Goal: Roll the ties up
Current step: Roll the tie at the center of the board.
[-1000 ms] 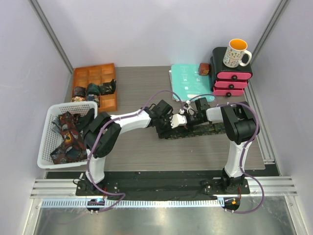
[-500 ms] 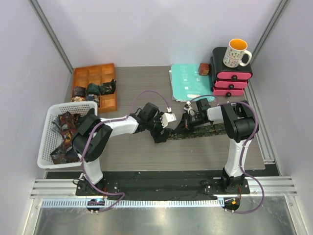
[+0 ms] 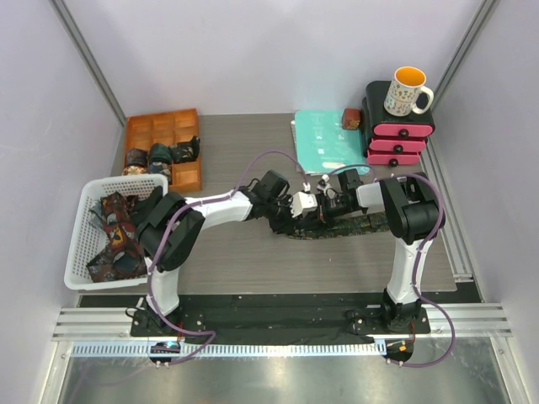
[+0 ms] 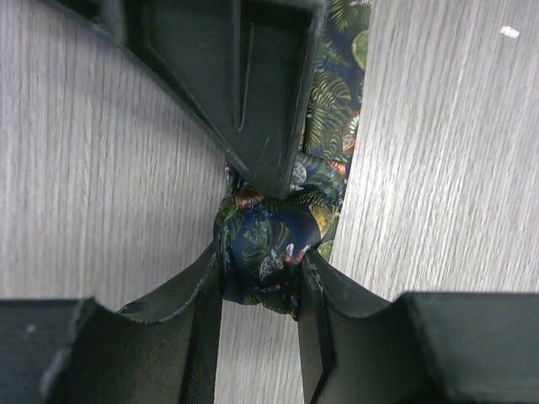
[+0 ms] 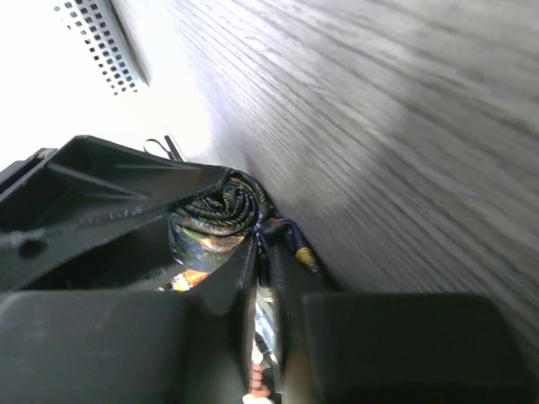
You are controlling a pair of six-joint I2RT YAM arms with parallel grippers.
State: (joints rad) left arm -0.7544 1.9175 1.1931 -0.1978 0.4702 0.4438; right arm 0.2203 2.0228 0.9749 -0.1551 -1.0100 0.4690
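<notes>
Both grippers crowd the tie roll (image 4: pixel 268 244) — left gripper (image 4: pixel 259 290) clamped on it, right gripper (image 5: pixel 264 261) narrow-jawed, its hold unclear — so turn slowly, keeping coils tight and edges aligned.

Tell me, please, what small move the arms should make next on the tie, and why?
Probably roll the tie one more turn along its strip: the left claw pinches the rolled end from both sides, the right claw touches it, and flat, unrolled fabric lies on the table beyond.
</notes>
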